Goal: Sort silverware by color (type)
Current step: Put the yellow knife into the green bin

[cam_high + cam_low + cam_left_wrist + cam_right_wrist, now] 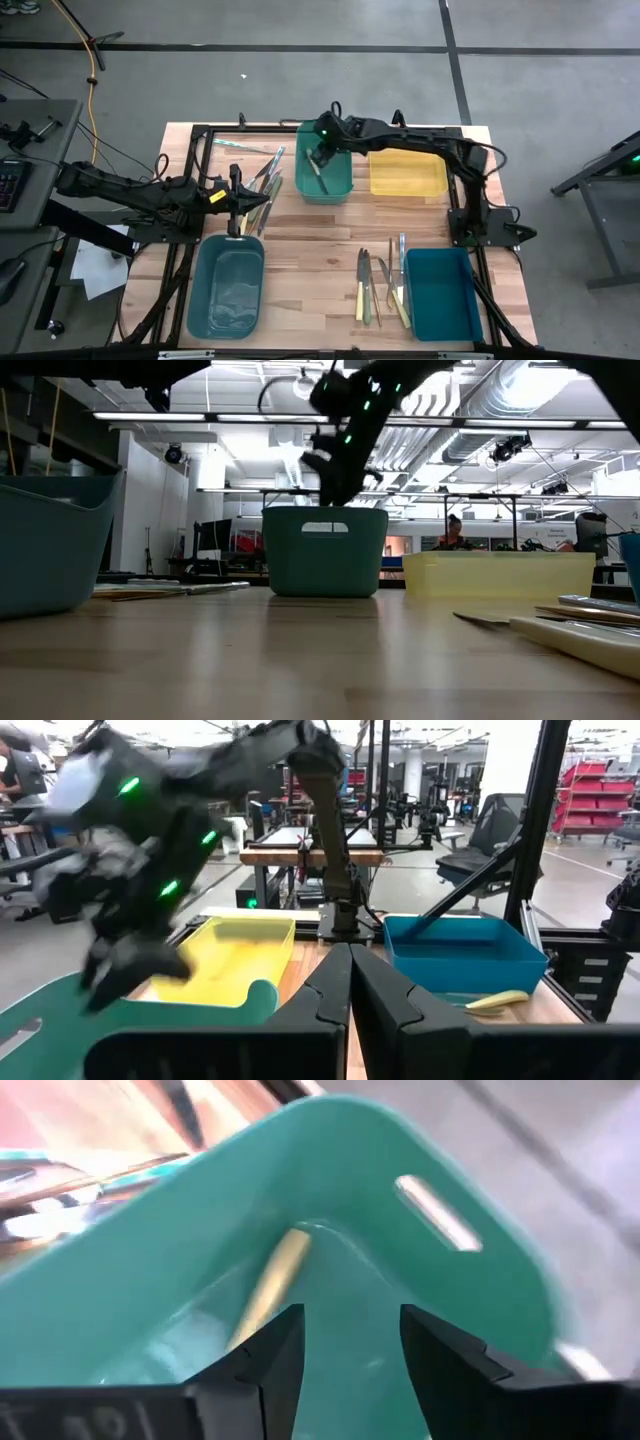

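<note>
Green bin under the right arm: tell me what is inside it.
The green bin holds one utensil, lying slanted along its floor, below the right gripper's open fingers. The arm covers part of the bin, so anything beneath it stays hidden.

Grey concrete floor (300, 90) with dark seams, white ceiling ducts (560, 400) (strip-lit), red shelving (590, 795)
</note>
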Controlling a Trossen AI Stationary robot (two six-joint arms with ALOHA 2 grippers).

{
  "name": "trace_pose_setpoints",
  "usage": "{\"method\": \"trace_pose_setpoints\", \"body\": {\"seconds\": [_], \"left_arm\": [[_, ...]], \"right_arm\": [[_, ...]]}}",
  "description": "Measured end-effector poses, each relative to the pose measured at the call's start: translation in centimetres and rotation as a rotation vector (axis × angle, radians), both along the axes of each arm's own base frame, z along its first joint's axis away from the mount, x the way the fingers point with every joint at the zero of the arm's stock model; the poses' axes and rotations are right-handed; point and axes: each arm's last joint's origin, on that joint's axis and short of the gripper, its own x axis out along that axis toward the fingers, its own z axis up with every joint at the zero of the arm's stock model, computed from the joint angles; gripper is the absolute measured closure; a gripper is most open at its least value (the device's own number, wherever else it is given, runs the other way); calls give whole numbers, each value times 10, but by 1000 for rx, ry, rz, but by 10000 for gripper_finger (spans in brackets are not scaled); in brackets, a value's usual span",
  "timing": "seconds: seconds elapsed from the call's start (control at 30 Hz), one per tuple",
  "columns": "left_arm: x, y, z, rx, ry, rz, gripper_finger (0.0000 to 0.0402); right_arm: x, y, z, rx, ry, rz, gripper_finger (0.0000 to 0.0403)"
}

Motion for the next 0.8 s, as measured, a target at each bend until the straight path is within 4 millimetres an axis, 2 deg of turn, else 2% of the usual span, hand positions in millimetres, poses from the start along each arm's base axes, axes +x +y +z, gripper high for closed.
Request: {"method": "trace_pose_setpoints", "body": {"seconds": [0.13, 0.23, 0.3, 0.5, 0.63, 0.8], "left_arm": [[0, 0, 0, 1, 5, 0, 401], [0, 0, -1, 2, 15, 0, 401], [0, 0, -2, 3, 17, 5, 401], [0, 2, -2, 1, 18, 54, 401], [0, 2, -2, 0, 18, 77, 401], [0, 3, -2, 0, 18, 84, 401]], "right_arm": [[-22, 38, 23, -66, 19, 54, 242], [-43, 69, 29, -90, -35, 106, 242], [-58, 90, 29, -99, -118, 132, 242], [-96, 148, 13, -118, -454, 280, 242], [-108, 172, 7, -181, -710, 397, 242], [-115, 184, 3, -296, -871, 487, 242]]}}
